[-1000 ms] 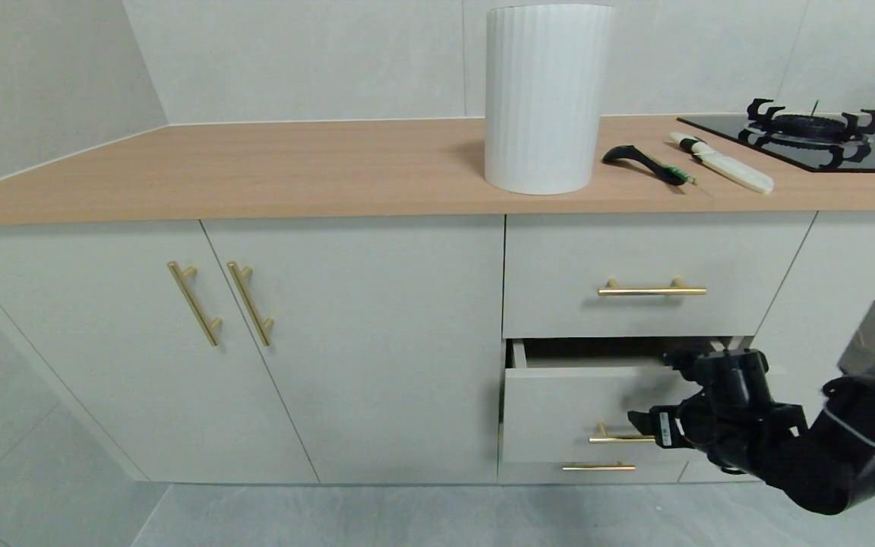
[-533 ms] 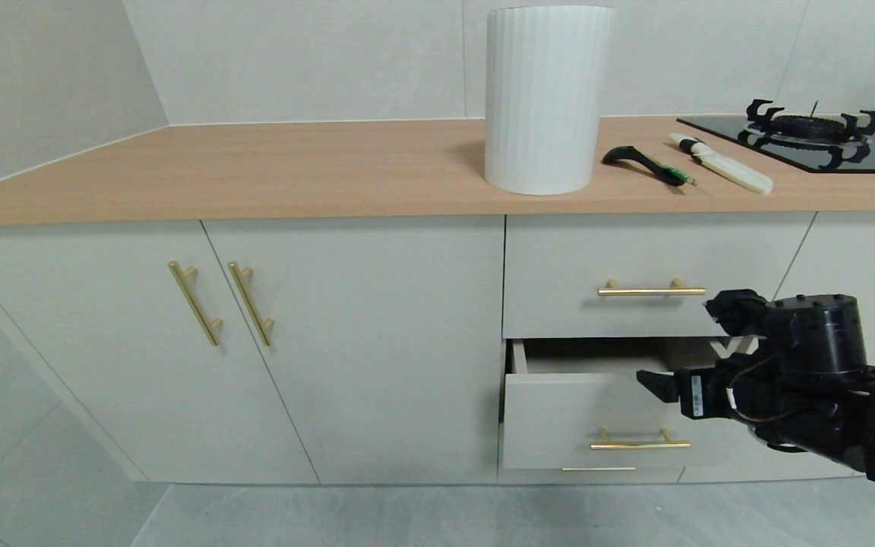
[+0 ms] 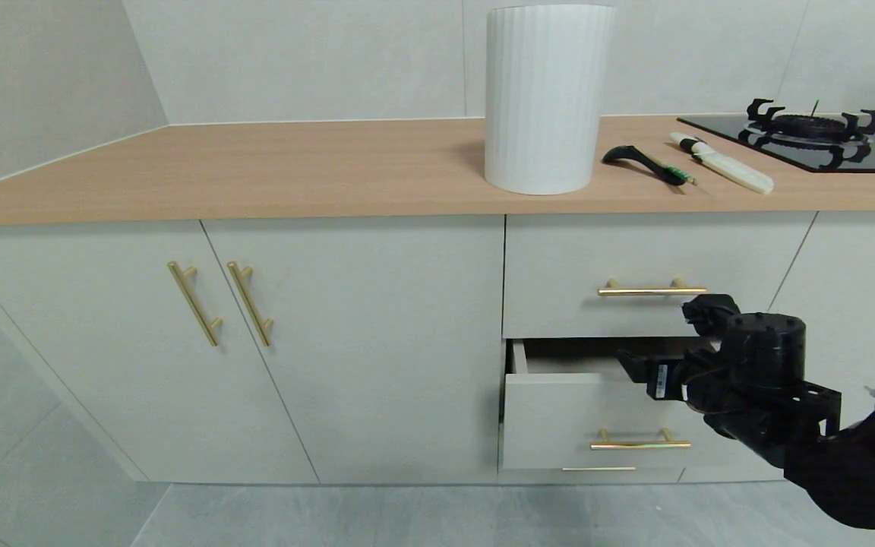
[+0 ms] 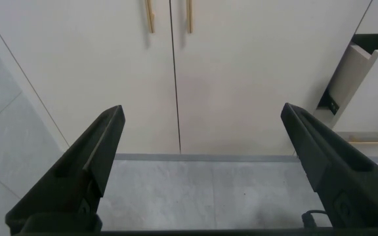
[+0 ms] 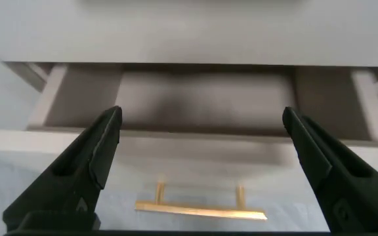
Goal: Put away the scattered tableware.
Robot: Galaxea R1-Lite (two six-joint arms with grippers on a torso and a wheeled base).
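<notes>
A black spoon [image 3: 644,163] and a white-sheathed knife [image 3: 722,172] lie on the wooden counter [image 3: 293,171], to the right of a tall white ribbed container [image 3: 544,99]. Below them the middle drawer [image 3: 559,414] stands partly pulled out, its inside [image 5: 202,98] bare as far as I can see. My right gripper [image 3: 665,338] hangs open just in front of the drawer's gap, above its gold handle [image 3: 639,443], holding nothing. In the right wrist view the same gripper [image 5: 199,164] faces the drawer's opening. My left gripper [image 4: 202,164] is open and empty, low before the cabinet doors [image 4: 176,72].
A black gas hob [image 3: 810,137] sits at the counter's right end. The top drawer [image 3: 650,289] is shut, and a third handle [image 3: 597,468] shows below the open one. Double cabinet doors [image 3: 225,304] fill the left. Grey floor tiles [image 4: 189,196] lie below.
My right gripper has risen from the drawer's handle to the height of the drawer's opening and shifted slightly left. The drawer stays partly pulled out.
</notes>
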